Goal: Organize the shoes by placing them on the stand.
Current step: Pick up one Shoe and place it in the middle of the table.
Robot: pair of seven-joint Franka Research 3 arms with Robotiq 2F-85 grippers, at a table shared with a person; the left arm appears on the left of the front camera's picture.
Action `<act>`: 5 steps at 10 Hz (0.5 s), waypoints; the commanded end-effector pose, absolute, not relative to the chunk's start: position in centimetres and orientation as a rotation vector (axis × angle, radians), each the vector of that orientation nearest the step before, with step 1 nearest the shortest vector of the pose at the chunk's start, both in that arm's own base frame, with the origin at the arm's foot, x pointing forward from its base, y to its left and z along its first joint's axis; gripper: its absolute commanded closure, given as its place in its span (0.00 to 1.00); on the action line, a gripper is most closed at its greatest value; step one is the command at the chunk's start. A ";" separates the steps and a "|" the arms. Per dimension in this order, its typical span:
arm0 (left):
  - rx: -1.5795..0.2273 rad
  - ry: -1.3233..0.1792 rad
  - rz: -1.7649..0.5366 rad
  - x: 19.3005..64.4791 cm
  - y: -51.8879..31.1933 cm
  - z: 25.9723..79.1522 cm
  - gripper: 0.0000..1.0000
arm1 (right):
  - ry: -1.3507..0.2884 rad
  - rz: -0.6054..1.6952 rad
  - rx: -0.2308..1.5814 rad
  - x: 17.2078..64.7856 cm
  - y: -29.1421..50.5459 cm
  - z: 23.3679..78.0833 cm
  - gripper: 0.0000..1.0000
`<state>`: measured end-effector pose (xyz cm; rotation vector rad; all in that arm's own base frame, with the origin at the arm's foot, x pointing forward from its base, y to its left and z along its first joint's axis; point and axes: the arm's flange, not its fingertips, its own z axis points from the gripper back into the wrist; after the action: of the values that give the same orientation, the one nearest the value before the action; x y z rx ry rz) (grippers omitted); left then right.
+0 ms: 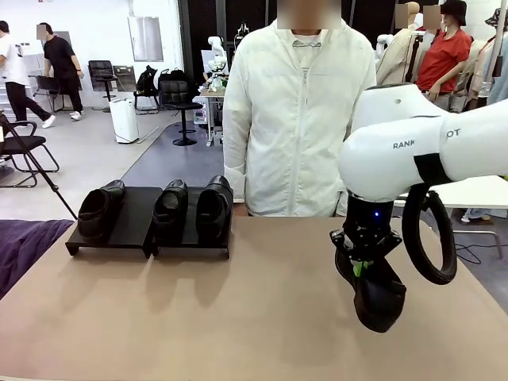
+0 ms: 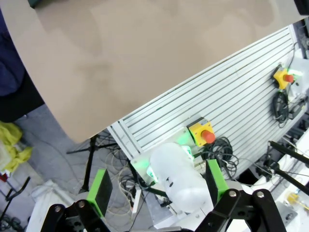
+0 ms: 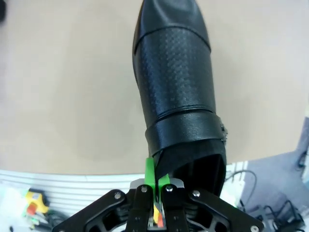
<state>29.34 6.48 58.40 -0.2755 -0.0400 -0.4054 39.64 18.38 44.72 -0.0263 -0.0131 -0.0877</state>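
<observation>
Off the table edge left jaws gape; right jaws pinch a shoe (image 3: 176,92) rim.

The big white right arm (image 1: 413,147) has dark letters on its round side. Part of the word is cut off by a black band, so it reads "RANK" and then "OT". No other words or numbers can be read, not on the shoes, the stand or the red and yellow buttons.
</observation>
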 end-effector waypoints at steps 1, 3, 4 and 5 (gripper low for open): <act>-0.292 -0.041 -0.414 29.3 6.6 58.5 0.00 | 0.011 -0.073 -0.041 39.3 18.8 45.0 1.00; -0.292 -0.041 -0.414 29.3 6.6 58.5 0.00 | 0.011 -0.073 -0.041 39.3 18.8 45.0 1.00; -0.292 -0.041 -0.414 29.3 6.6 58.5 0.00 | 0.011 -0.073 -0.041 39.3 18.8 45.0 1.00; -0.292 -0.041 -0.414 29.3 6.6 58.5 0.00 | 0.011 -0.073 -0.041 39.3 18.8 45.0 1.00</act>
<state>29.34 6.48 58.39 -0.2755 -0.0399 -0.4054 39.16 18.97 44.17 -0.0494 0.0121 -0.0699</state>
